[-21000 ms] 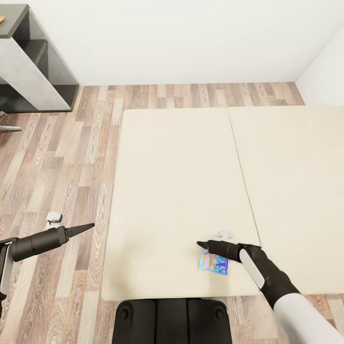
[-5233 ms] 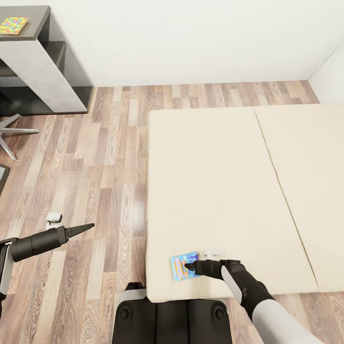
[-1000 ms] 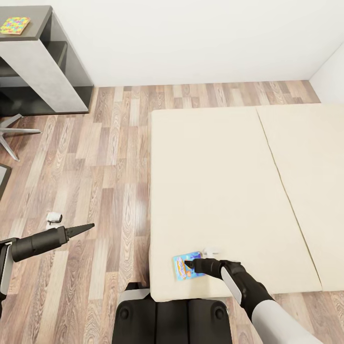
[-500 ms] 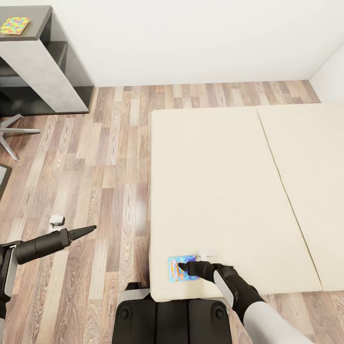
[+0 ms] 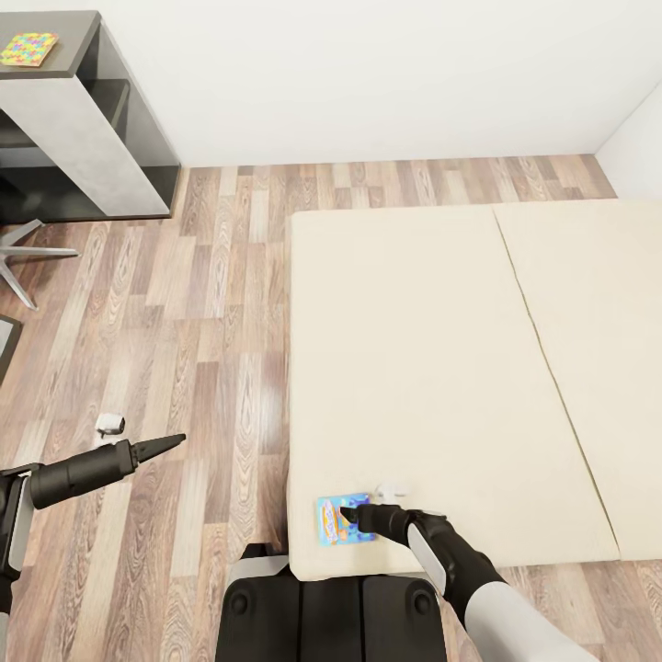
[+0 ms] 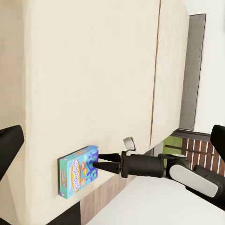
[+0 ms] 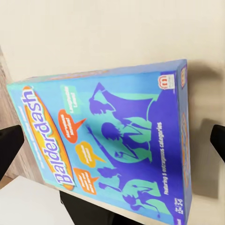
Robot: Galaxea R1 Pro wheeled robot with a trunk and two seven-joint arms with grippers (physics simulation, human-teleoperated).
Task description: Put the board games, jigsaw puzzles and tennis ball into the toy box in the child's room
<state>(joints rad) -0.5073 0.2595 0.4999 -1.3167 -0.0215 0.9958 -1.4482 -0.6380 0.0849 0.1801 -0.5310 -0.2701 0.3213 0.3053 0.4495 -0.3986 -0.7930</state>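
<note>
A small blue board game [image 5: 333, 521], printed "Balderdash" [image 7: 117, 145], lies flat on the cream bed [image 5: 432, 349] near its front left corner. My right gripper [image 5: 353, 509] rests over the box's right part, open, with its fingers [image 7: 9, 150] spread narrower than the box. From the left wrist view the box [image 6: 77, 171] sits close to the bed's edge, with the right gripper [image 6: 99, 161] touching it. Off to the left, my left gripper [image 5: 171, 442] hangs open over the floor, holding nothing. A multicoloured jigsaw puzzle [image 5: 28, 48] lies on the table [image 5: 87, 129] at the far left.
Wood-plank floor [image 5: 202, 303] runs between the bed and the table. Grey chair legs [image 5: 28, 253] stand by the table. A white wall [image 5: 368, 74] closes the back. My dark base [image 5: 331, 611] is against the bed's front edge.
The blue box has slid a little left toward the bed's corner with my right gripper on it. My left arm dropped slightly.
</note>
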